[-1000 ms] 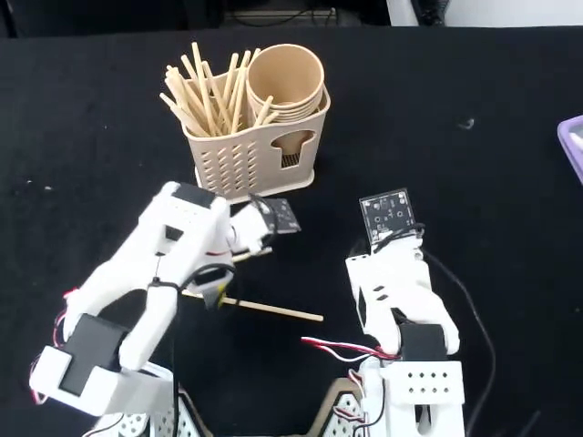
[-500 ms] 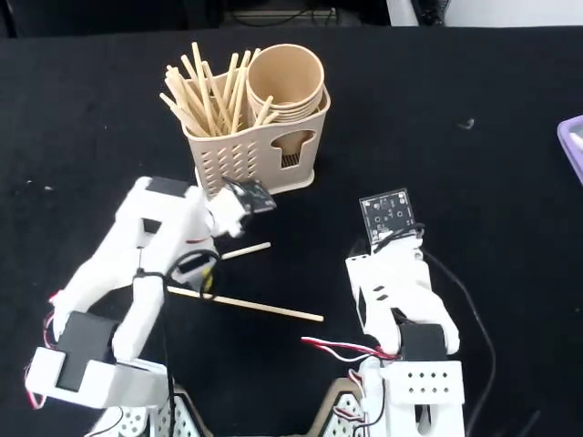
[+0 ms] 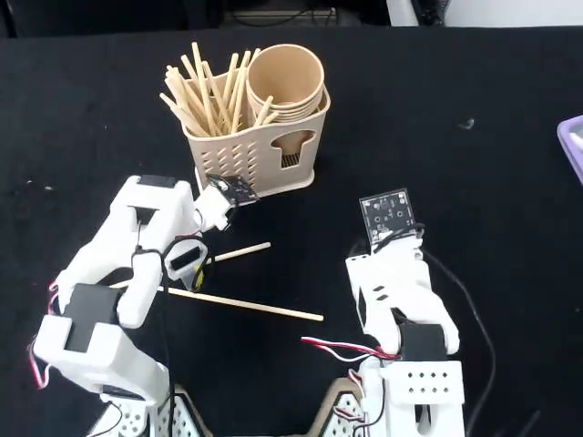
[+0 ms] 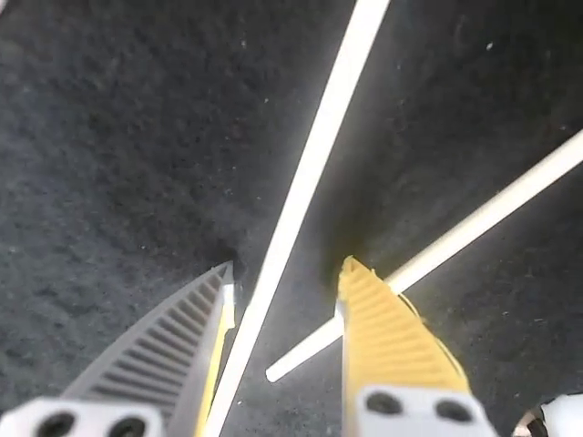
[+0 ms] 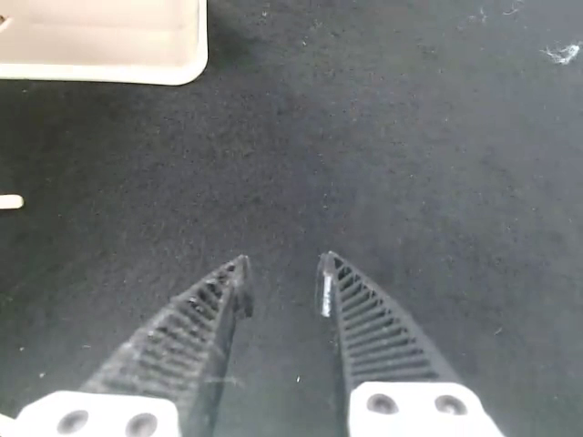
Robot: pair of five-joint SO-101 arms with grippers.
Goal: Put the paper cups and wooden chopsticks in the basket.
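Observation:
The beige basket (image 3: 255,155) stands at the back and holds stacked paper cups (image 3: 285,80) and several wooden chopsticks (image 3: 205,91). Two chopsticks lie on the black table in front of it: a long one (image 3: 255,308) and a shorter-looking one (image 3: 241,250). My left gripper (image 4: 282,282) is open and low over the table. The long chopstick (image 4: 305,196) runs between its fingers, and the other chopstick (image 4: 496,209) passes under the yellow finger (image 4: 387,337). My right gripper (image 5: 282,271) is open above bare table, holding nothing, near the basket's corner (image 5: 109,45).
The left arm (image 3: 137,264) covers the left ends of both loose chopsticks. The right arm (image 3: 396,291) sits at the front right with its camera board (image 3: 388,213). A purple object (image 3: 572,141) shows at the right edge. A chopstick tip (image 5: 9,202) lies off to one side of the right gripper.
The left arm has swung leftward and come down over the two loose chopsticks; its wrist now points at the table. The right arm and the chopsticks have stayed put.

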